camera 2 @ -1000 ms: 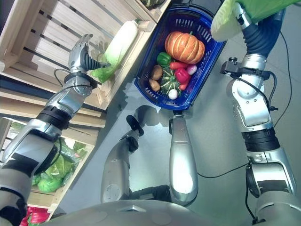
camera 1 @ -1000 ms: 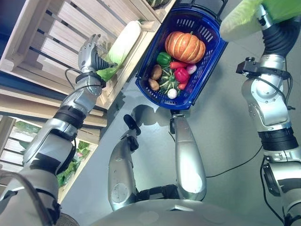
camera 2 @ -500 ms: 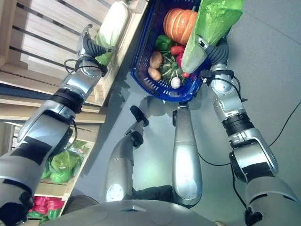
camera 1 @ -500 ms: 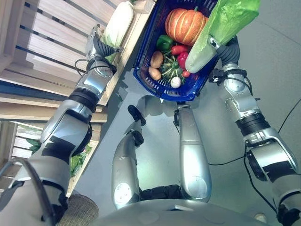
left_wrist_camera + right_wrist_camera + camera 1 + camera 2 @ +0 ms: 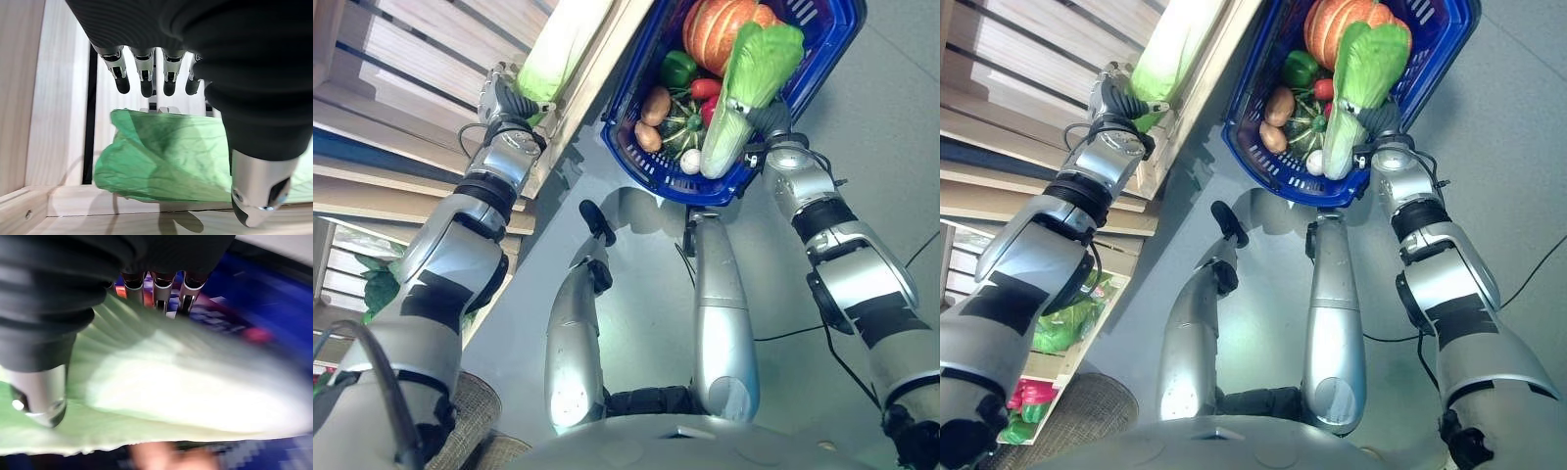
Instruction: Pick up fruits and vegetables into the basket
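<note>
Grey floor is seen beneath a blue plastic basket with slotted walls, set beside a slatted crate of pale wood. Inside the basket lie a ribbed orange pumpkin, a glossy green pepper, a red pepper, two brown potatoes, a dark striped squash and a small white bulb. A long cabbage, pale at the stalk and leafy green at the top, is gripped by the right hand, fingers and thumb wrapped round it, over the basket's contents. A second cabbage lies in the crate; the left hand is held above its crinkled leaves, fingers straight and spread wide from the thumb, holding nothing.
</note>
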